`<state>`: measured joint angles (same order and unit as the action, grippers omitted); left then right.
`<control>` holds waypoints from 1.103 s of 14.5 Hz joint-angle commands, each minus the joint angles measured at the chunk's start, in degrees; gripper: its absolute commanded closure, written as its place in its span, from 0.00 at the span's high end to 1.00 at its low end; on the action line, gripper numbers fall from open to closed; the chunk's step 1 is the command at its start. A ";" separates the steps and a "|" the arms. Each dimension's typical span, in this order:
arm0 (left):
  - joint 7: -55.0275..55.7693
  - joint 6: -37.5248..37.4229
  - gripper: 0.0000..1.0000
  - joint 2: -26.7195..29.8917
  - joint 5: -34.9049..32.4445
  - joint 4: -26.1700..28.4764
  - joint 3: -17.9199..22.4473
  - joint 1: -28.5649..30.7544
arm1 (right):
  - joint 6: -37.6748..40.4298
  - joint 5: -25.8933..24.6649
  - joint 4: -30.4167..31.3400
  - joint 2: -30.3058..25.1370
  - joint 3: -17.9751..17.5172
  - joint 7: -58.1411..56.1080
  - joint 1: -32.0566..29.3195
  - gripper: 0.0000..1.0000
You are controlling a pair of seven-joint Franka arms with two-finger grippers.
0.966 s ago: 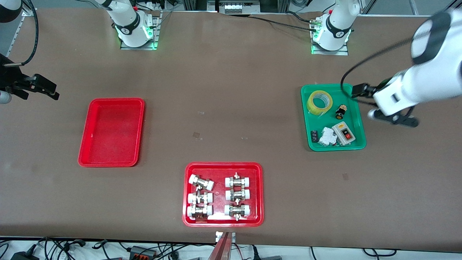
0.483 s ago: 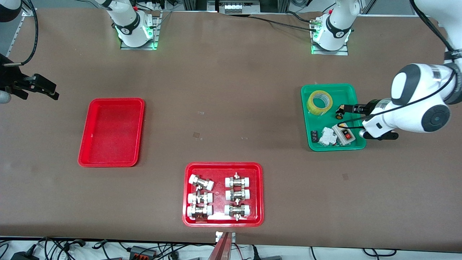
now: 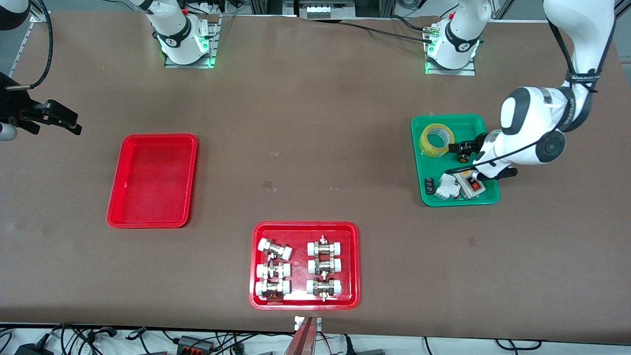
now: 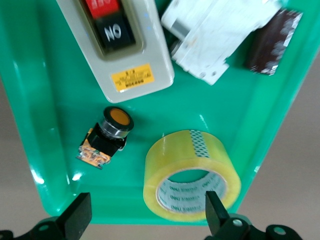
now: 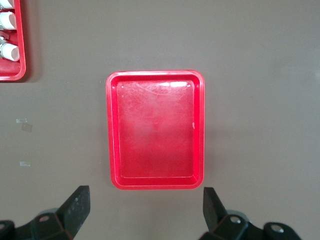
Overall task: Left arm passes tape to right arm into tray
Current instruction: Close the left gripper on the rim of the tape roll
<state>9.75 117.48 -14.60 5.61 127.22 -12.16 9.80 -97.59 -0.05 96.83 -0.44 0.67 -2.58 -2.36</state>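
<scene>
We see the tape [image 3: 437, 140] lying in the green tray [image 3: 418, 170], in the corner of that tray that is farthest from the front camera and points toward the right arm's end of the table. The tape is yellow and see-through, with a white ring inside, and nothing is holding it.

In the green tray with the tape we also see a small round button [image 3: 463, 158] with an orange top just beside the tape, a gray switch box [image 3: 472, 184] with a red and a black key, some white plastic parts [image 3: 446, 187], and a small black part [image 3: 429, 187].

The left gripper [image 3: 451, 160] hangs over the green tray, above the button and close to the tape. Its two fingers [image 4: 79, 216] are spread wide apart and they hold nothing. In the left wrist view the tape and the button lie between the two finger tips, lower down in the green tray.

The red tray [image 3: 152, 180] sits well apart from the green tray, toward the right arm's end of the table, and nothing lies in it.

The right gripper [image 5: 145, 212] waits up in the air past the red tray, toward the right arm's end of the table. Its fingers are wide apart too, and it holds nothing.

A second red tray [image 3: 304, 301] with metal fittings [image 3: 298, 268] sits nearer to the front camera than the green tray
</scene>
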 commanded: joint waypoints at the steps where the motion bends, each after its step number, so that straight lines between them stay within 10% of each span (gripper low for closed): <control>1: 0.27 2.49 1.00 2.48 0.81 3.91 -0.32 0.04 | 1.00 -0.39 -0.41 -0.36 -0.23 -0.05 -0.37 1.00; 8: 0.18 8.47 0.94 2.12 0.89 9.44 -1.29 0.05 | 1.62 -0.39 -0.41 -0.36 -0.23 0.03 -0.45 1.00; 16: -0.26 7.42 0.47 1.68 0.89 9.53 -2.25 -0.13 | 1.61 -0.39 -0.41 -0.36 -0.23 0.03 -0.54 1.00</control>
<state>9.78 125.04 -14.55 5.64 135.48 -13.51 9.76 -96.96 -0.05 96.83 -0.43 0.77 -2.56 -2.43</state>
